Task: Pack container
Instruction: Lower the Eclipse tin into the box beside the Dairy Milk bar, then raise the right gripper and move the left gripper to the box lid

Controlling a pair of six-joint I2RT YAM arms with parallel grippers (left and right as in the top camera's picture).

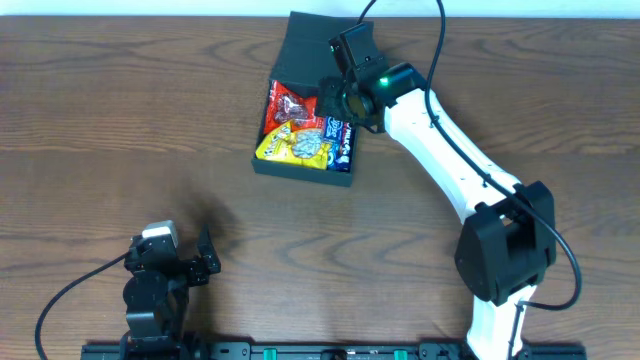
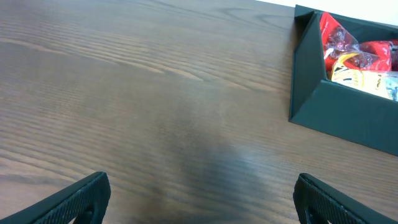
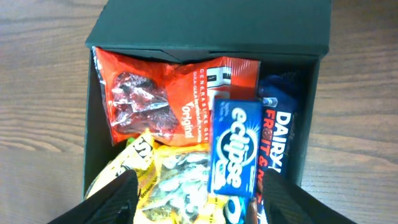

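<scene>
The dark teal container [image 1: 300, 170] stands open at the table's far middle, its flap lid [image 1: 305, 50] folded back. It holds a red snack bag [image 3: 155, 99], a yellow bag [image 3: 168, 186], a blue Eclipse pack [image 3: 235, 149] and a dark blue chocolate bar [image 3: 280, 137]. My right gripper [image 1: 335, 100] hovers over the box's right side, open and empty [image 3: 196, 202], with the Eclipse pack lying between and below its fingers. My left gripper [image 1: 207, 255] is open and empty [image 2: 199, 199] near the front left, far from the container [image 2: 348, 115].
A black rail [image 1: 330, 350] runs along the table's front edge. The right arm [image 1: 450, 160] stretches diagonally from the front right base to the box. Wood tabletop [image 1: 120, 120] lies bare to the left of the box.
</scene>
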